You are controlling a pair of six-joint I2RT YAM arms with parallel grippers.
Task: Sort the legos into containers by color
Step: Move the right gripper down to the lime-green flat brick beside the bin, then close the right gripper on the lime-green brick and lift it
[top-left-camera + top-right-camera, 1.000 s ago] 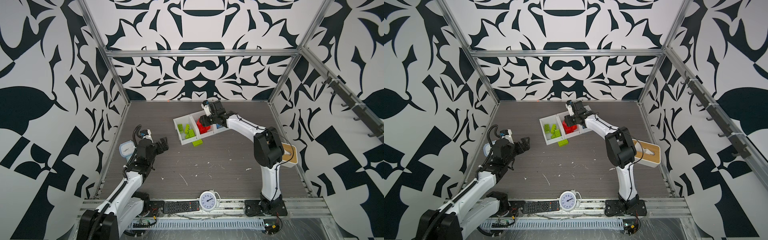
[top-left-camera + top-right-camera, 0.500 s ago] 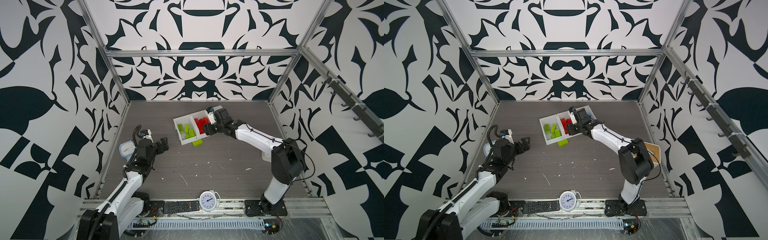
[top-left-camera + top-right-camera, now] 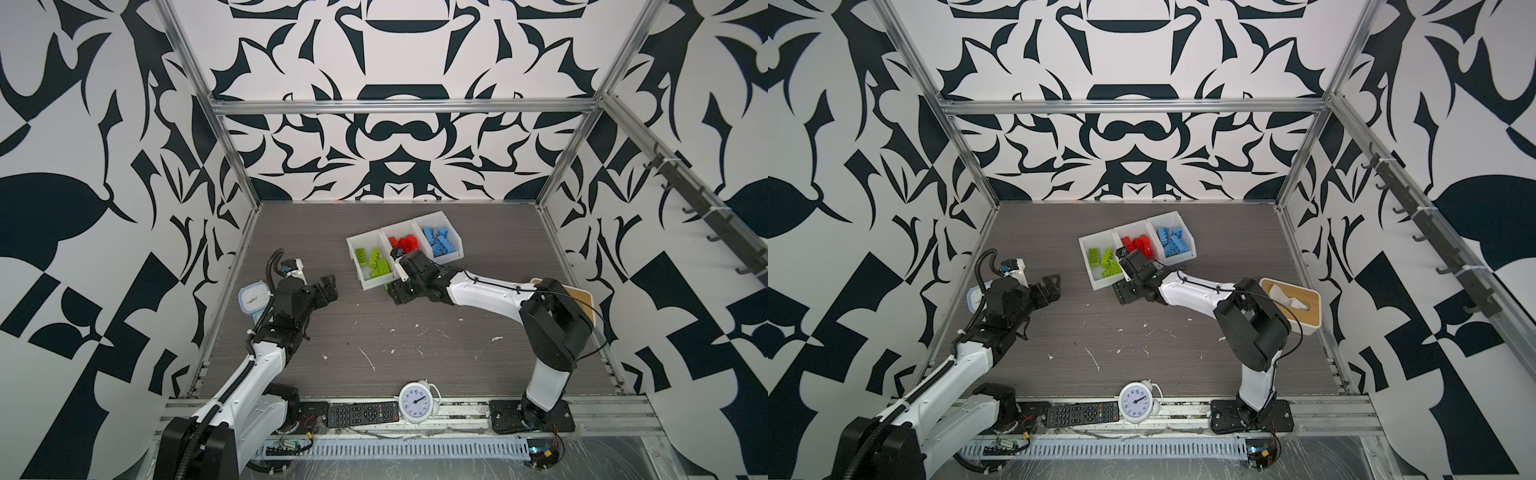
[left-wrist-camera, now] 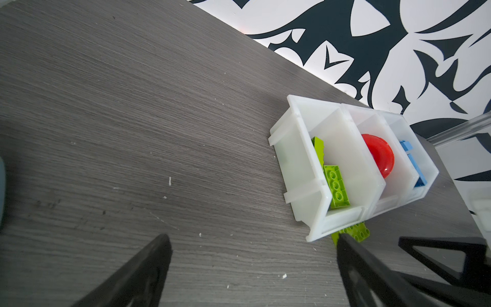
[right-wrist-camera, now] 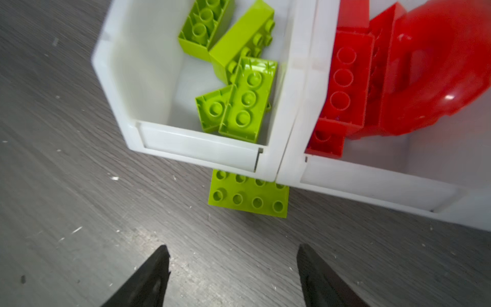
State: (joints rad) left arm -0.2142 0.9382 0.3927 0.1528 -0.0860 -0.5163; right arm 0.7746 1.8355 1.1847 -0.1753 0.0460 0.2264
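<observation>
Containers (image 3: 374, 284) numbered three in both top views, joined in one row toward the back of the table (image 3: 374, 340). The legos in them lay sorted green, red and blue. The blue pieces (image 3: 438, 245) overlapped too much for a sure count. The right gripper (image 3: 392, 293) hovered at the green bin's front, and the left gripper (image 3: 330, 284) hung well apart from the bins.

Left wrist view: the left jaws stood wide apart and empty. One green plate (image 4: 354, 232) lay flat on the table against the bins' front.

Right wrist view: the right jaws stood apart, held nothing and pointed at that plate. Its far edge lay against or under the front lip; which could not be told. Four green bricks (image 5: 247, 101) lay in the green bin. One red arch (image 5: 438, 66) and at least three red bricks (image 5: 345, 87) lay in the next.

Probable faults:
- The fingers could strike the lip and shove the whole row.
- The thin plate could slip from the pads.
- The plate could be driven further under.
</observation>
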